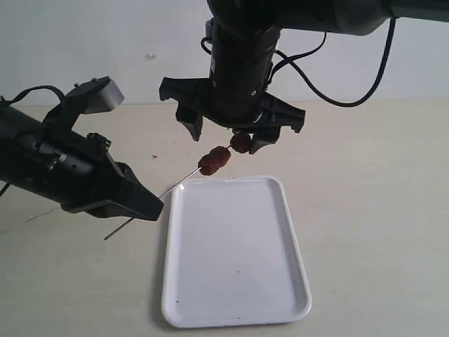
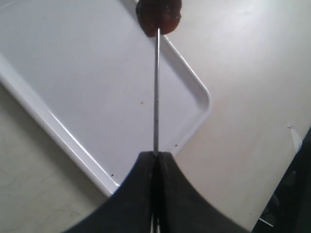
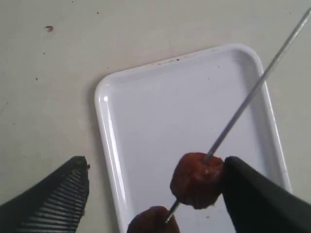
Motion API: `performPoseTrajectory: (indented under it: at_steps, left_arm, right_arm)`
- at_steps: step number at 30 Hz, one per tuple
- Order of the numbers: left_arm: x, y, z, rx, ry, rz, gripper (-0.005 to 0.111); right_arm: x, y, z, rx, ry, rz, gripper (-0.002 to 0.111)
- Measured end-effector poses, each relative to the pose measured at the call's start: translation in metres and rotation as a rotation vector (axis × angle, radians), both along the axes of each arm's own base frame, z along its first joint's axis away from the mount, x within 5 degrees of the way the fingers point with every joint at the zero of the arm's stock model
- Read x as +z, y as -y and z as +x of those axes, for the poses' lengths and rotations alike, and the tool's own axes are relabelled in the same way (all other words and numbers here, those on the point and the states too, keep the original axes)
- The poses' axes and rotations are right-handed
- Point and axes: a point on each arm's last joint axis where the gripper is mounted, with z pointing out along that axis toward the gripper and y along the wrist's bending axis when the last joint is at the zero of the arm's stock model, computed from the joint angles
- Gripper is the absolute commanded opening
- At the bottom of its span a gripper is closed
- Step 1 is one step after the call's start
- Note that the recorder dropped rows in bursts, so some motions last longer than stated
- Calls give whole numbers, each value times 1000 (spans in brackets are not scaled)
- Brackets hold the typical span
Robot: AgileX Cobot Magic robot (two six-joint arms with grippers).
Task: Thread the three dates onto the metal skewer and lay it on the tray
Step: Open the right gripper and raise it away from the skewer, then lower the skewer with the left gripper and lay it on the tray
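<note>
- The left gripper (image 1: 156, 203) is clamped on the metal skewer (image 1: 179, 182) near its blunt end. Its dark jaws are pressed together around the thin, straight grey rod (image 2: 156, 97).
- The skewer slants up through the air over the tray's far-left corner. A short tail pokes out behind the left gripper.
- The three dates (image 1: 214, 160), wrinkled and reddish-brown, sit on the skewer's upper end. Two touch; the third (image 1: 240, 142) sits slightly apart, nearer the tip.
- The right gripper (image 1: 228, 137) hangs above them with its jaws spread wide, grasping nothing. One finger (image 3: 257, 199) touches a date (image 3: 197, 180); the ribbed one (image 3: 58, 199) stands well apart.
- The tray (image 1: 238, 267) is glossy white, round-cornered and low-rimmed. It lies flat on the pale matte table (image 1: 379, 210), which stretches broad to its right.
</note>
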Motion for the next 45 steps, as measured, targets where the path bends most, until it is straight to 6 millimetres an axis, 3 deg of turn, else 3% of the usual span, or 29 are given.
performPoseTrajectory:
  at_steps: [10, 19, 24, 26, 29, 32, 35, 37, 45]
  left_arm:
    - [0, 0, 0, 2, 3, 0, 0]
    - [0, 0, 1, 6, 6, 1, 0]
    - [0, 0, 1, 14, 9, -3, 0]
    - [1, 0, 3, 25, 16, -6, 0]
    - [3, 1, 7, 76, 30, -36, 0]
    - [-3, -1, 10, 188, 37, -75, 0]
    - [-15, -3, 7, 300, -9, -118, 0]
    - [-22, 0, 3, 374, -22, -137, 0]
    - [-25, 52, -30, 464, 94, -116, 0]
  right_arm:
    - [0, 1, -1, 6, -10, -9, 74]
    - [21, 7, -7, 9, 40, -11, 81]
    - [27, 9, -8, 16, 58, -15, 79]
    - [39, 12, -12, 55, 92, -19, 65]
    - [65, 22, -21, 87, 158, -38, 27]
    - [99, 46, -39, 26, 218, -110, 5]
    - [122, 66, -55, -36, 290, -158, 0]
    - [125, 76, -67, -47, 303, -175, 0]
    - [104, 117, -112, -47, 290, -324, 0]
